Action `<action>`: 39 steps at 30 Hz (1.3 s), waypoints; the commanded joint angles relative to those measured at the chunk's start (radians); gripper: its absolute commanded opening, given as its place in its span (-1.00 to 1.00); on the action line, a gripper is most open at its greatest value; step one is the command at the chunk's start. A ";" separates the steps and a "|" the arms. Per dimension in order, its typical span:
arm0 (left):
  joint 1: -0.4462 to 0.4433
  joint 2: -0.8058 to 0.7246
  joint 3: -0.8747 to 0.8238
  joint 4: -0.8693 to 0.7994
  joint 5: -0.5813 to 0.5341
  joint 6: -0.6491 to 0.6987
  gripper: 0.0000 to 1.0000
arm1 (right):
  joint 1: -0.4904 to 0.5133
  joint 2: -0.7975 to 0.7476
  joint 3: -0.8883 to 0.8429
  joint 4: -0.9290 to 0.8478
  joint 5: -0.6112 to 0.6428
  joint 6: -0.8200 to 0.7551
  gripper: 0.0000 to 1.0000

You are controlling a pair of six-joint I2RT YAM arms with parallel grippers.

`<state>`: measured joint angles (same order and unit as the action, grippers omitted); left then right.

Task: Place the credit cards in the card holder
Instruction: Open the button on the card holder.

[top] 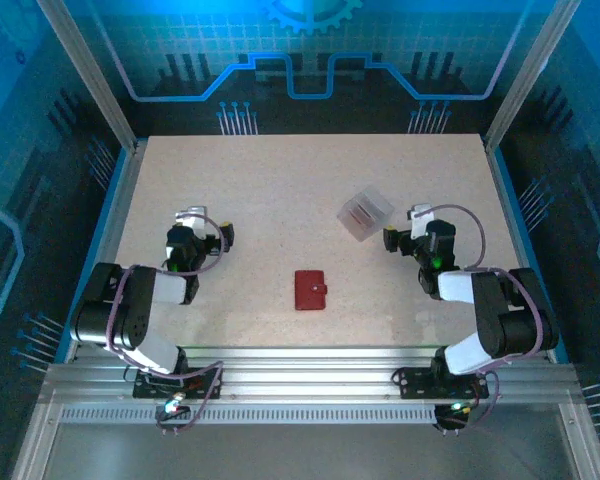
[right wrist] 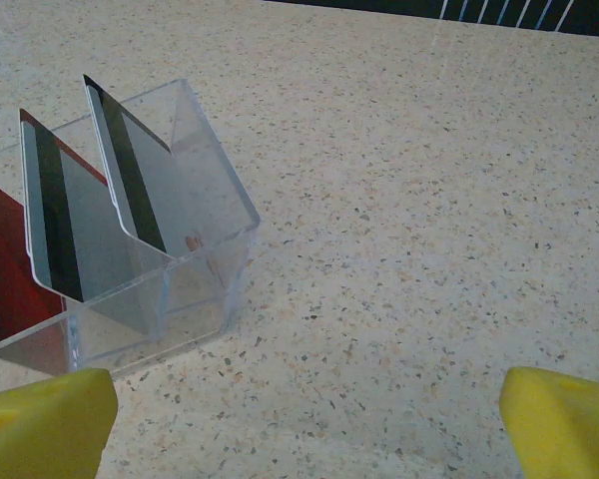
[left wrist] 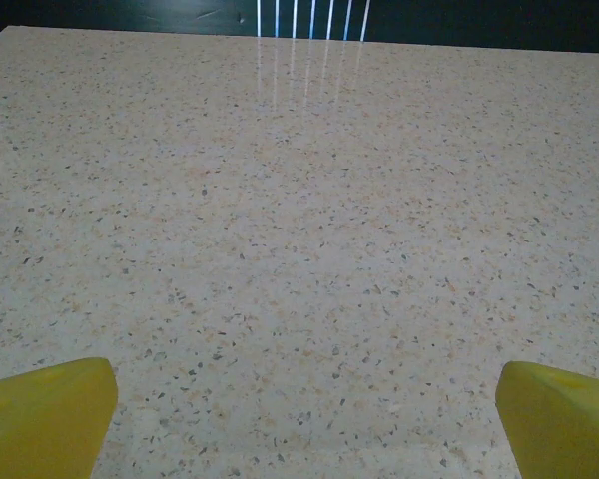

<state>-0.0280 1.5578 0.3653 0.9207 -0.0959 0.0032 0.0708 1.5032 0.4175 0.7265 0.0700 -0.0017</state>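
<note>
Partly cut off, credit cards (right wrist: 65, 215) in clear box (right wrist: 218, 261), left pincer (left wrist: 304, 404), right pincer (right wrist: 304, 411) both released.

Pale, speckled, stone-like table (left wrist: 299, 249), smooth and mostly matt, with a faint sheen toward the far edge. Clear, glossy hard-plastic box (right wrist: 215, 200) holding thin, smooth plastic cards (right wrist: 75, 235), grey with a dark stripe; dark-red wallet (top: 310, 290) matt, its material not tellable from above. Yellow fingers (left wrist: 45, 414) smooth and matt like plastic; ribbed bare-metal rails (top: 300, 385) with a dull shine.
</note>
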 commanded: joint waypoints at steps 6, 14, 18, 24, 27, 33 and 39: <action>0.010 -0.008 0.018 -0.001 0.020 0.017 0.98 | -0.009 0.002 0.020 0.019 -0.009 -0.005 0.99; 0.010 -0.008 0.017 -0.001 0.021 0.017 0.98 | -0.009 0.002 0.019 0.019 -0.009 -0.005 1.00; 0.010 -0.008 0.018 -0.002 0.022 0.015 0.98 | -0.009 0.002 0.018 0.019 -0.009 -0.006 0.99; 0.011 -0.008 0.019 -0.003 0.021 0.015 0.98 | -0.010 0.002 0.019 0.019 -0.009 -0.006 1.00; 0.013 -0.008 0.020 -0.007 0.005 0.007 0.98 | -0.010 0.002 0.018 0.019 -0.009 -0.005 1.00; 0.019 -0.008 0.004 0.025 -0.070 -0.023 0.98 | -0.010 0.002 0.018 0.019 -0.010 -0.005 1.00; 0.017 -0.071 -0.001 -0.016 -0.078 -0.025 0.98 | -0.010 -0.031 0.025 -0.015 0.098 0.039 1.00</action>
<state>-0.0204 1.5505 0.3641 0.9180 -0.1459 -0.0013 0.0654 1.5013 0.4175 0.7242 0.0769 0.0010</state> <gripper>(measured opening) 0.990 0.997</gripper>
